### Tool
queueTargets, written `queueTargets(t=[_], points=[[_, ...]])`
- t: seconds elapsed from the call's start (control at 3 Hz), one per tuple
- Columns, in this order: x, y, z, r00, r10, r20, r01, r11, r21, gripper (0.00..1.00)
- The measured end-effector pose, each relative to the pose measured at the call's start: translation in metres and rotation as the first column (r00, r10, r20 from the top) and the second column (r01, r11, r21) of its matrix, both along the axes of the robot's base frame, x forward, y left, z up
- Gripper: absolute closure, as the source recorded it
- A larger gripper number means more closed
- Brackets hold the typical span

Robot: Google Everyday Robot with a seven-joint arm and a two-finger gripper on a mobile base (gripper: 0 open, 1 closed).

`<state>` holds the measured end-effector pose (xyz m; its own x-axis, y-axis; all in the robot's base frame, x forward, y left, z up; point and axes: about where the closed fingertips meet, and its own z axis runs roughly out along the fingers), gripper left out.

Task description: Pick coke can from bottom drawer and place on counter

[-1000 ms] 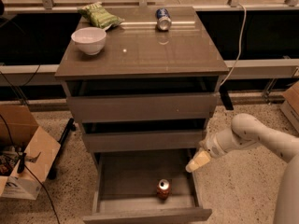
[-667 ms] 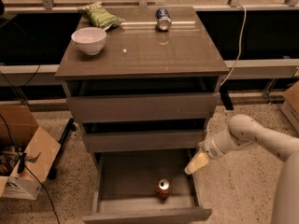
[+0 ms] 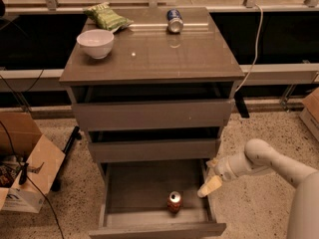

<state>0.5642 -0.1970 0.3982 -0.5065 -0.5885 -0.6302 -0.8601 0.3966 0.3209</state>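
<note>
The coke can (image 3: 174, 201), reddish-brown with a silver top, stands upright inside the open bottom drawer (image 3: 119, 193), near its front right. My gripper (image 3: 210, 185) hangs at the end of the white arm over the drawer's right side wall, to the right of the can and a little above it, apart from it. The glossy grey-brown counter (image 3: 149, 54) tops the cabinet above.
On the counter stand a white bowl (image 3: 95, 43), a green chip bag (image 3: 106, 17) and a blue-and-silver can (image 3: 174, 20) lying at the back. The two upper drawers are slightly open. A cardboard box (image 3: 27, 166) and cables sit on the floor at left.
My gripper has moved slightly left and down toward the bottom drawer's right wall. The can has not moved.
</note>
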Motion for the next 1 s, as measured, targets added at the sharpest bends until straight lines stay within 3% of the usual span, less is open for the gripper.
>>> queueTargets(t=[0.33,0.67,1.0], points=[[-0.006,0.0,-0.029,0.9988,0.047,-0.015,-0.046,0.998,0.045,0.0],[-0.006,0.004,-0.036,0.9984,0.054,-0.017,-0.054,0.998,0.011,0.0],[-0.003,0.012,-0.063,0.9987,0.03,0.041,-0.03,0.999,0.018,0.0]])
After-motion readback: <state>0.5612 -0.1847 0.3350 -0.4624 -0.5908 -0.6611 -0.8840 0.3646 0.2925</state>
